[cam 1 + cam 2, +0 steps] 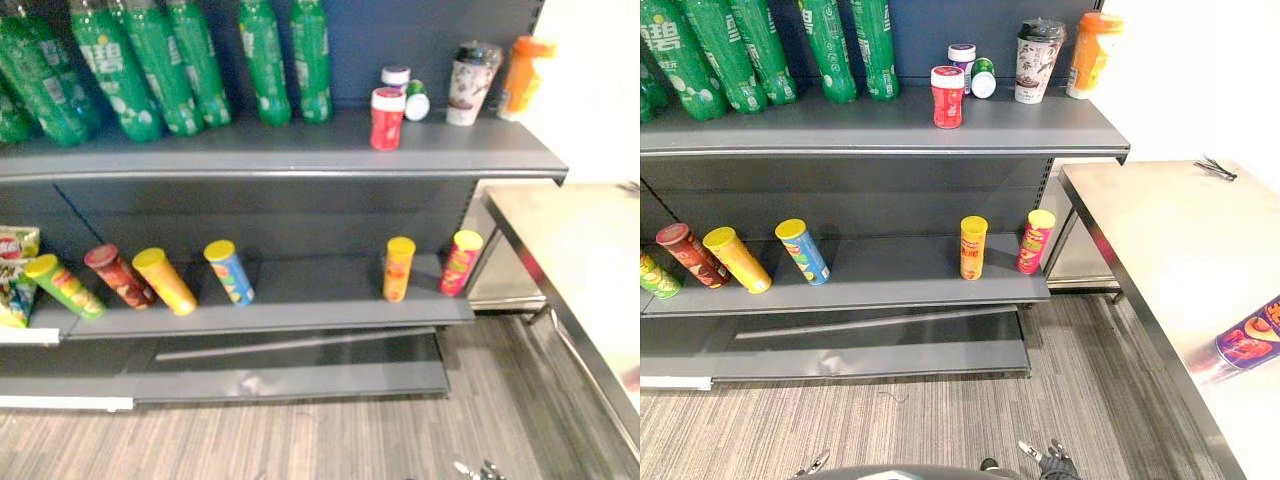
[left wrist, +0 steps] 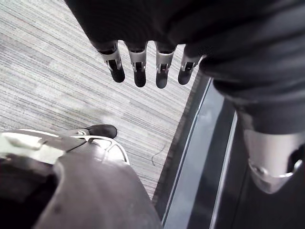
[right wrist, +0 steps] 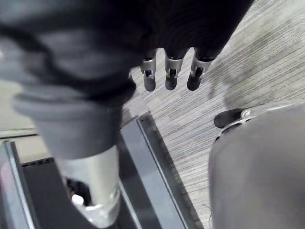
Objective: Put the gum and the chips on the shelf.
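**Shelving bay and side table: stock position and hand condition**

Surface: a grey metal shelving unit (image 1: 880, 128) stands at 12 o'clock on a grey striped floor (image 1: 940, 420). A steel table (image 1: 1160, 240) runs along 3 o'clock.

Upper shelf: green bottles (image 1: 760, 50) at 11 o'clock. The gum jar (image 1: 947, 96), red with a white lid, stands upright near the front edge, just ahead of two small jars (image 1: 972, 68). A lidded cup (image 1: 1037, 60) and an orange bottle (image 1: 1090, 52) are at 1 o'clock.

Lower shelf: four chip cans (image 1: 165, 281) stand upright at 9 o'clock. An orange can (image 1: 398, 268) and a red can (image 1: 460, 262) stand near the right end.

Table: a purple-labelled chip can (image 1: 1252, 343) stands upright at 4 o'clock.

Left hand (image 2: 138, 67) and right hand (image 3: 171, 71): the fingers of both are straight and slightly apart over the floor.
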Controlling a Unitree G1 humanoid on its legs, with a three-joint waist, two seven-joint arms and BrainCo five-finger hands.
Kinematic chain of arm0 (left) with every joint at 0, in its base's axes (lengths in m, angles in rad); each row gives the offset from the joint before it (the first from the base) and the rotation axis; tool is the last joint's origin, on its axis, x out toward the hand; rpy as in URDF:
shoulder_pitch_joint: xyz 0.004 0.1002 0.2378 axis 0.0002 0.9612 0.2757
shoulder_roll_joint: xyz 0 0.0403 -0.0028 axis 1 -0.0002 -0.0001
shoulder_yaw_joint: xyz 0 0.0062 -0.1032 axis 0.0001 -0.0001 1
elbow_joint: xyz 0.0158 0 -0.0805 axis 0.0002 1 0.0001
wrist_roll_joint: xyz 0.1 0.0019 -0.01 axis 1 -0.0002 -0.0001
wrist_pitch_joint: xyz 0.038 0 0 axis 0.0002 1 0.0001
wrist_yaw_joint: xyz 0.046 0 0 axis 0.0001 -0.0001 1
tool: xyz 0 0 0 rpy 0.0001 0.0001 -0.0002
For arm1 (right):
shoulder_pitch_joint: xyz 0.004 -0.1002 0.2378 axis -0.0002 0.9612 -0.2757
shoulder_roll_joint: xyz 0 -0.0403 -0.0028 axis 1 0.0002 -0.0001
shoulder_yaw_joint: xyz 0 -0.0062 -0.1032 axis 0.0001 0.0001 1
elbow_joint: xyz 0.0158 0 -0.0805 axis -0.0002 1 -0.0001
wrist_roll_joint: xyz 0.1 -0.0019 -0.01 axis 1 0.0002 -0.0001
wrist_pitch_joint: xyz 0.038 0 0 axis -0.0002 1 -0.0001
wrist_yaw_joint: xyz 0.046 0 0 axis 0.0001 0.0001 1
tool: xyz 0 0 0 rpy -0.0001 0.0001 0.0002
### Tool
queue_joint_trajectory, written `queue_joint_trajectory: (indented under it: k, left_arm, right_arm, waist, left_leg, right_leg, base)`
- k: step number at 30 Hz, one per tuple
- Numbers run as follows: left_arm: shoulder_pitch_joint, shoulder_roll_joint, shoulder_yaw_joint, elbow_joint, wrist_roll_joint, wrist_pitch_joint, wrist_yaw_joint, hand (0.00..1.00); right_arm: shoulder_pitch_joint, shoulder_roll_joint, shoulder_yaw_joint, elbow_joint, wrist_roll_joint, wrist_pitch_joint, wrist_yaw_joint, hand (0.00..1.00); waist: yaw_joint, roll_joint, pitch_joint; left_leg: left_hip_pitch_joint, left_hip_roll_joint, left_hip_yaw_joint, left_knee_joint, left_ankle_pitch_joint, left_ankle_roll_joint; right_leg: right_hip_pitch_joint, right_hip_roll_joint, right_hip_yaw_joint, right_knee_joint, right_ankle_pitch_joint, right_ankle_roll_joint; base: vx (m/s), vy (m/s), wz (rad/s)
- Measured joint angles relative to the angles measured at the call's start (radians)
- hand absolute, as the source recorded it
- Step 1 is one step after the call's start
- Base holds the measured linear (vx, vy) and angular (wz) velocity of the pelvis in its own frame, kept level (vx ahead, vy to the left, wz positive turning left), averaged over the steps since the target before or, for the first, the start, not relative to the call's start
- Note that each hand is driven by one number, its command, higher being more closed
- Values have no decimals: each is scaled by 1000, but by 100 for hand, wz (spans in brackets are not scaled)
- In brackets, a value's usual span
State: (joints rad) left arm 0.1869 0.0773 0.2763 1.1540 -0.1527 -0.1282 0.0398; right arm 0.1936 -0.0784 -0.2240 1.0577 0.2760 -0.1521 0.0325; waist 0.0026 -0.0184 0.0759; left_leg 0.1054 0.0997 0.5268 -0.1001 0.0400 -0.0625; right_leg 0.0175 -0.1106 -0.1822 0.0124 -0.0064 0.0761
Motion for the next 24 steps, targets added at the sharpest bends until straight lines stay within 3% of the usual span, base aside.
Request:
queue_joint_trajectory:
  k: [2,4,8,10,11,13,14,16,19,22,24]
  left_arm:
    - [-8,5,-18,0,-1,-1,1,0]
    - [-31,17,-44,1,-2,-2,1,0]
    - [-47,15,-37,1,-27,-3,0,0]
    - [-56,9,6,1,-40,-3,0,0]
    - [-80,-2,61,1,-42,-3,3,0]
    - [-100,-3,85,-1,-44,-7,5,0]
    - [-121,-2,83,-3,-80,-17,6,0]
    - [-122,4,68,-4,-111,-21,-1,0]
    - [-126,6,32,-17,-113,-26,-6,0]
    - [-144,8,20,-20,-118,-24,-11,0]
    - [-151,5,7,-21,-117,-24,-11,0]
  right_arm:
    - [-2,1,-36,23,0,1,-8,0]
    - [-4,4,-98,35,1,1,-14,0]
    - [-12,6,-211,30,9,0,-37,0]
    - [-14,19,-251,-14,27,-5,-46,0]
    - [-24,32,-258,-44,54,-5,-49,0]
    - [-39,52,-258,-56,60,-5,-48,0]
    - [-43,71,-239,-50,79,-4,-52,0]
    - [-62,71,-200,-21,79,-4,-60,0]
    - [-89,60,-159,-3,78,-2,-67,0]
    - [-148,58,-132,22,77,0,-68,0]
    - [-192,56,-112,22,76,0,-68,0]
  waist:
    - [-1,3,10]
    - [-2,2,45]
    - [-22,16,71]
    - [-31,20,84]
    - [-26,37,110]
    - [-30,27,148]
    - [-25,23,170]
    - [-27,14,169]
    - [-29,8,167]
    - [-26,-18,158]
    - [-28,-15,162]
  left_leg:
    - [8,-6,8,11,-14,6]
    - [-33,15,11,165,-97,14]
    - [-127,75,50,384,-211,31]
    - [-189,132,143,484,-291,44]
    - [-191,175,239,490,-309,65]
    - [-176,204,300,485,-309,66]
    - [-147,227,399,459,-301,63]
    - [-99,229,517,411,-276,52]
    - [-61,222,670,381,-254,54]
    - [-45,223,790,390,-242,52]
    - [-32,235,841,403,-227,47]
  right_leg:
    - [-19,-14,7,57,-30,7]
    - [-36,-36,22,127,-62,18]
    - [-91,-29,80,149,-44,52]
    - [-170,1,161,130,32,91]
    - [-187,18,140,43,152,99]
    - [-203,13,2,92,113,28]
    - [-223,-22,-164,192,65,-43]
    - [-214,-85,-308,299,36,-73]
    - [-153,-177,-453,379,11,-66]
    - [-81,-196,-510,257,33,-41]
    - [-64,-166,-533,174,22,-27]
  base:
    - [18,62,-7]
    - [27,37,-11]
    - [-19,93,-45]
    - [-119,174,-149]
    - [-176,211,-179]
    - [-146,214,-154]
    - [-86,207,-158]
    - [-36,172,-195]
    - [-30,71,-145]
    - [43,-120,-120]
    - [3,-260,-87]
